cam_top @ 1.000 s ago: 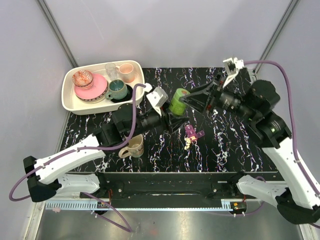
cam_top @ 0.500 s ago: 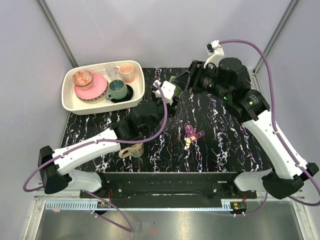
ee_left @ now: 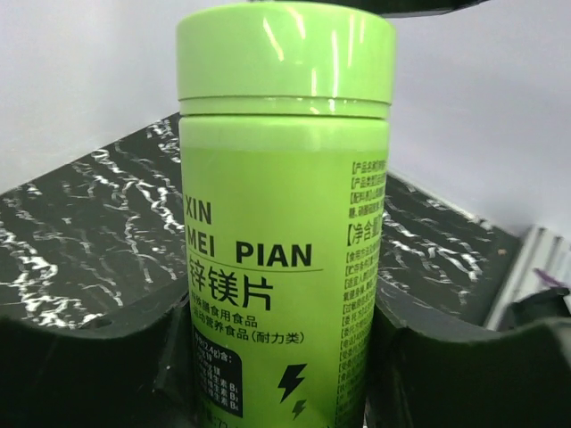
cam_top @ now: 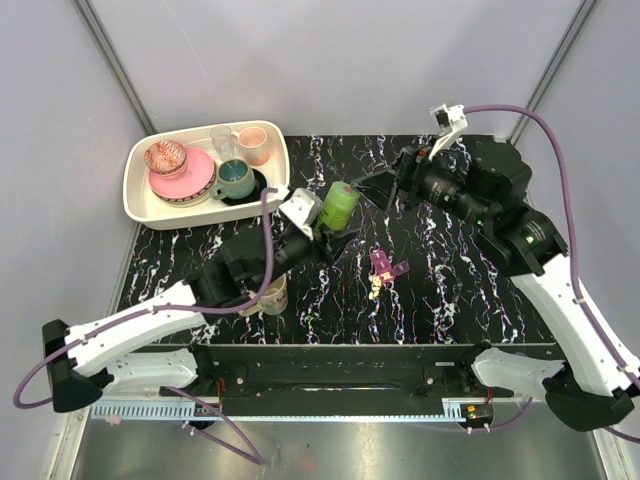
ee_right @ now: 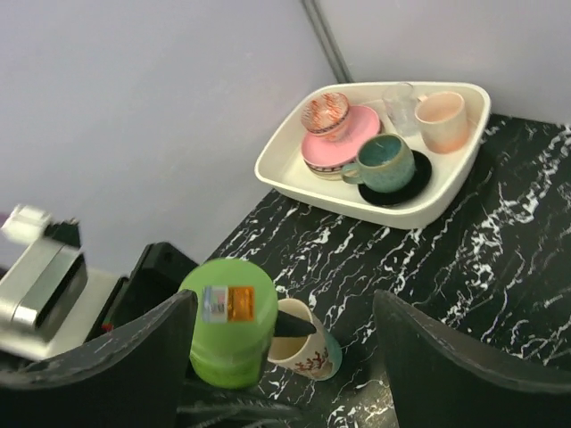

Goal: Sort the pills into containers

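My left gripper [cam_top: 333, 228] is shut on the lime-green bottle [cam_top: 339, 205], holding it upright above the tabletop with its cap on. In the left wrist view the bottle [ee_left: 284, 223] fills the gap between the two black fingers [ee_left: 446, 374]. My right gripper [cam_top: 384, 190] hangs open just right of the bottle, touching nothing. Its wrist view looks down on the bottle's cap [ee_right: 228, 314] past the left finger [ee_right: 116, 374]. The purple pill box [cam_top: 383, 264] lies mid-table with a few pale pills [cam_top: 374, 288] beside it.
A beige mug [cam_top: 268, 296] lies under the left arm; it also shows as the mug [ee_right: 314, 349] next to the bottle in the right wrist view. A cream tray [cam_top: 140, 208] with cups and plates sits at the back left, and the same tray [ee_right: 294, 183] shows in the right wrist view.
The right gripper's jaws have spread and it has come off the bottle's top, ending to the right. The left arm swung away and back, still holding the bottle.
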You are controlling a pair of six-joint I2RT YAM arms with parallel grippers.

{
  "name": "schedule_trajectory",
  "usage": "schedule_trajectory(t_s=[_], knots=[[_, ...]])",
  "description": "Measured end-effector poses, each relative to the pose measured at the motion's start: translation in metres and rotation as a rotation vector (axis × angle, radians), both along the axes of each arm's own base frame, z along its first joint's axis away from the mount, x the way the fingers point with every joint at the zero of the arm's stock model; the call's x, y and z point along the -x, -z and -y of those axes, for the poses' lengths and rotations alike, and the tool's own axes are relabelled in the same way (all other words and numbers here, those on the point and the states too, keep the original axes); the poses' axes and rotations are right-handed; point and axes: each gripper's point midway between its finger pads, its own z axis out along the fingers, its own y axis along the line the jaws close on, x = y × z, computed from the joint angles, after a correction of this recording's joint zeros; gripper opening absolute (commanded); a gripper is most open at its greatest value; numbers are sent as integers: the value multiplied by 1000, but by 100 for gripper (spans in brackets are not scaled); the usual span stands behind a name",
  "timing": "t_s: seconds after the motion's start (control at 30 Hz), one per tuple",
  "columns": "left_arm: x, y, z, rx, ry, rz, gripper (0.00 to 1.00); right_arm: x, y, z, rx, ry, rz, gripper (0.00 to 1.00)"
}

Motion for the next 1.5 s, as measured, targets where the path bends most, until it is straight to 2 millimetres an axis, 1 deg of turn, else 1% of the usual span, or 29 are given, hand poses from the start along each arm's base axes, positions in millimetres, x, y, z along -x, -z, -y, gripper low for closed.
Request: schedule_trajectory(t_s=[0.07,0.17,0.27,0.4,0.5,0.6,0.7,0.87,1.23,1.3,1.37,1.43,1.5], knots=[[14,-2,-5,48,52,-17,0,14,-5,3,-10,-43,34,85],[32,-10,-9,114,121,-31,0,33,-13,2,-27,-126,80,86],[48,-16,-5,160,204,-43,0,50,-14,-3,-35,-217,107,86],[68,-12,4,192,322,-70,0,68,-9,-9,-44,-325,127,84],[79,-7,8,199,391,-93,0,80,-7,-12,-53,-394,138,79],[88,-12,11,218,442,-98,0,86,-11,-14,-65,-431,157,73],[93,-18,12,239,471,-91,0,91,-15,-14,-75,-453,170,71],[97,-24,12,259,491,-86,0,96,-18,-15,-87,-481,173,71],[97,-24,13,262,495,-86,0,103,-16,-15,-92,-513,163,70],[97,-24,13,262,495,-86,0,104,-15,-16,-93,-520,158,68],[97,-24,13,261,495,-87,0,104,-15,-16,-93,-524,156,62],[97,-23,14,259,495,-89,0,105,-15,-16,-94,-528,153,59],[96,-22,15,258,496,-90,0,105,-15,-16,-94,-527,151,58]])
